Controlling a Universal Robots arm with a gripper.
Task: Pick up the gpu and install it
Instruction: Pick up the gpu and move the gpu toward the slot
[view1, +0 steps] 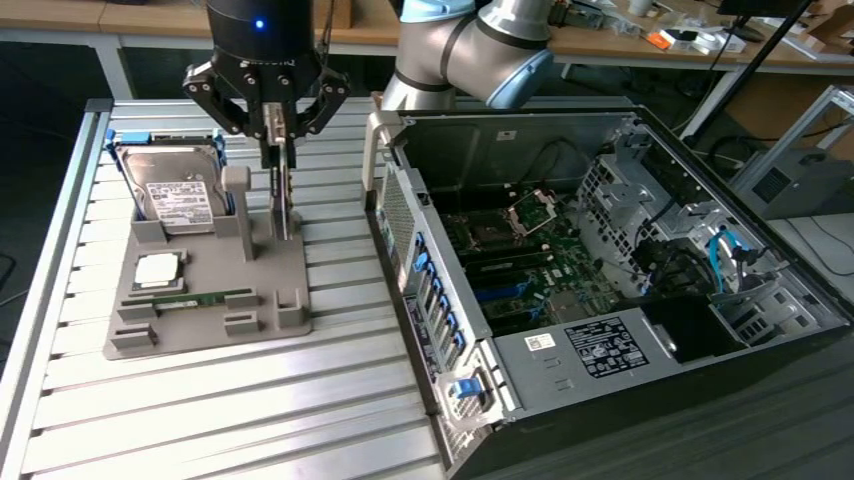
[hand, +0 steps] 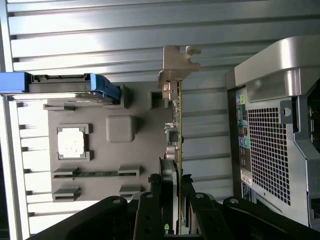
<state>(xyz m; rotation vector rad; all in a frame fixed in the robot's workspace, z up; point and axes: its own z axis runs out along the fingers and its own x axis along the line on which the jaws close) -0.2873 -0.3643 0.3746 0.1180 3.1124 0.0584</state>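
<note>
Plainly, exterior view first: the arm hangs over the grey holder tray (view1: 267, 290) on the slatted desk (view1: 200, 400). The gpu (view1: 282, 205) stands on edge in the tray, on the side nearest the open computer case (view1: 534, 355). The jaws sit directly above it, pinched narrow on the card's upper edge. A hard drive (view1: 180, 195) sits to the exterior view's left of the card.

Wrist view: the gpu (hand: 178, 125) shows edge-on and runs straight between the jaws, with fingers (hand: 167, 182) pressed against both faces. Its metal bracket (hand: 175, 65) is at the end away from the jaws. The computer case (hand: 270, 150) is close beside it.
</note>
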